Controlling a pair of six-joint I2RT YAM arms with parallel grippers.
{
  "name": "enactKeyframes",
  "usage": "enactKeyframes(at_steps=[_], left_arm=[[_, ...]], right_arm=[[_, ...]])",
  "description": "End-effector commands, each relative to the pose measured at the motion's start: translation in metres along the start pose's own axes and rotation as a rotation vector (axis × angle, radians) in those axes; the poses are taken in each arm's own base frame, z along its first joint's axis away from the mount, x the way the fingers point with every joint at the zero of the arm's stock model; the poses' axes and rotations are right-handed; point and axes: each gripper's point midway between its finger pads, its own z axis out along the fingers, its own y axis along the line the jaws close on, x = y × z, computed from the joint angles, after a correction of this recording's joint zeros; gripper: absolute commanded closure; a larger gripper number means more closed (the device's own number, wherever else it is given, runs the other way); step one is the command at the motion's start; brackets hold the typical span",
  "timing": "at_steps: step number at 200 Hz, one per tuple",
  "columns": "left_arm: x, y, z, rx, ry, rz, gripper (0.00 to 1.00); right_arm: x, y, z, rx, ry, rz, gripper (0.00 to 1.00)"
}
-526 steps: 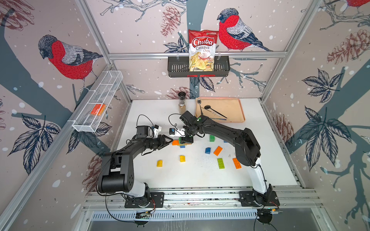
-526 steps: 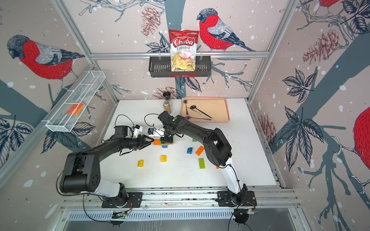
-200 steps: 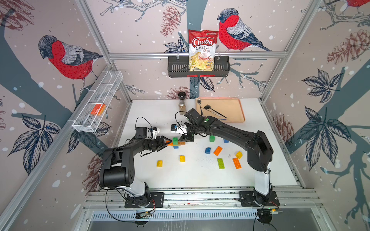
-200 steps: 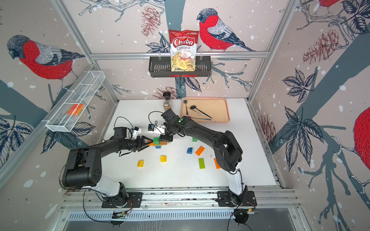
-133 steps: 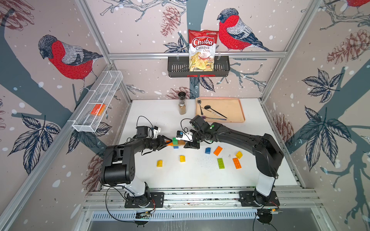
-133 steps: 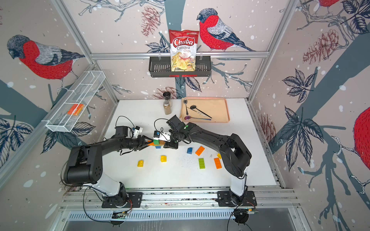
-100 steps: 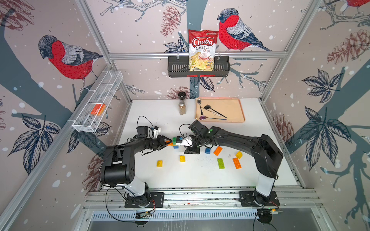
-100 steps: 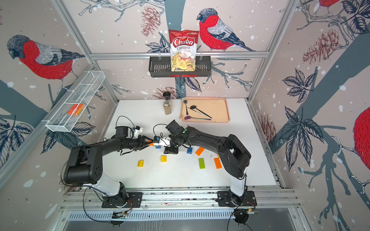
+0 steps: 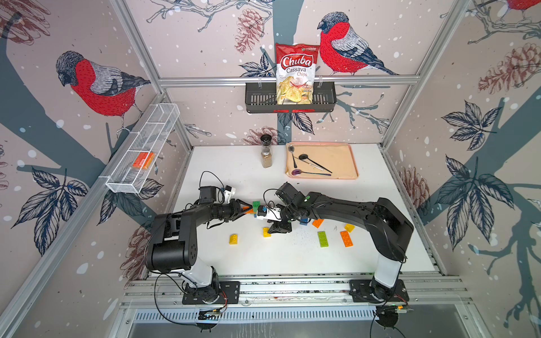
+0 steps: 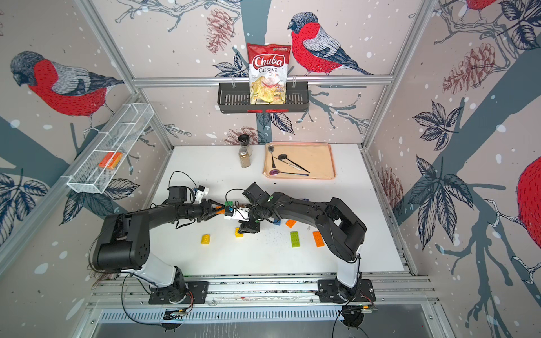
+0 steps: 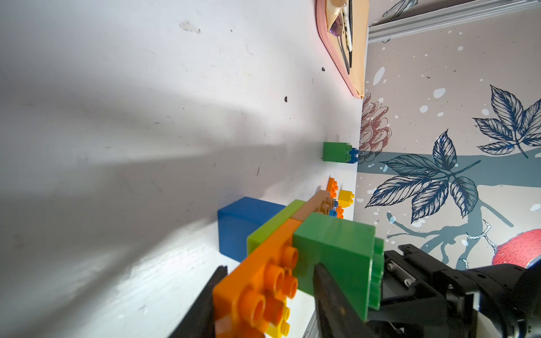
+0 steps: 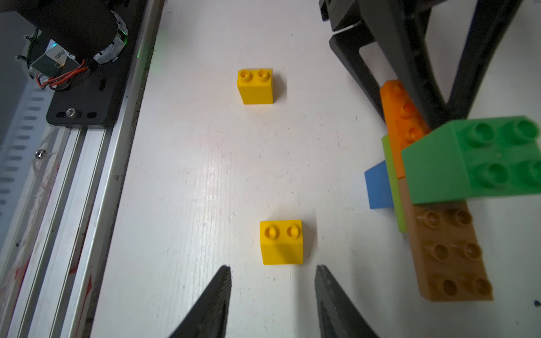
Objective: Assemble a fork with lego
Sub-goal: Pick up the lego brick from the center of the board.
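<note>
The half-built lego fork (image 9: 255, 205) lies left of the middle of the bench (image 9: 263, 260). It is a long orange brick (image 11: 257, 281), a lime green brick (image 11: 272, 222) and a brown brick (image 12: 450, 257), with a green square brick (image 11: 333, 254) on top and a blue brick (image 11: 240, 225) below. The left hand (image 11: 269, 270) pinches the orange end. The right hand (image 12: 272, 267) is open, and a small yellow brick (image 12: 281, 244) sits just past its tips. I think this step is fetching that yellow brick. Next the right hand should slide around it and squeeze.
</note>
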Motion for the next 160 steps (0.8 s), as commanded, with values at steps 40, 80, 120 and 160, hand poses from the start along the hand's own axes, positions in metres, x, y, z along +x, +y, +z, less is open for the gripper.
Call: enactKeyframes(at_steps=[40,80,120,160], left_arm=[[0.001,-0.001,0.000,0.007,0.004,0.024,0.55],[0.004,0.006,0.000,-0.019,0.014,0.018,0.52],[0.004,0.007,0.001,-0.022,0.019,0.015,0.52],[0.005,0.008,0.001,-0.026,0.020,0.014,0.55]], right_arm=[[0.005,0.004,0.014,-0.027,0.016,0.016,0.47],[0.008,0.000,0.024,-0.002,0.035,0.040,0.46],[0.008,-0.003,0.032,0.031,0.041,0.047,0.45],[0.010,-0.005,0.039,0.040,0.051,0.048,0.47]])
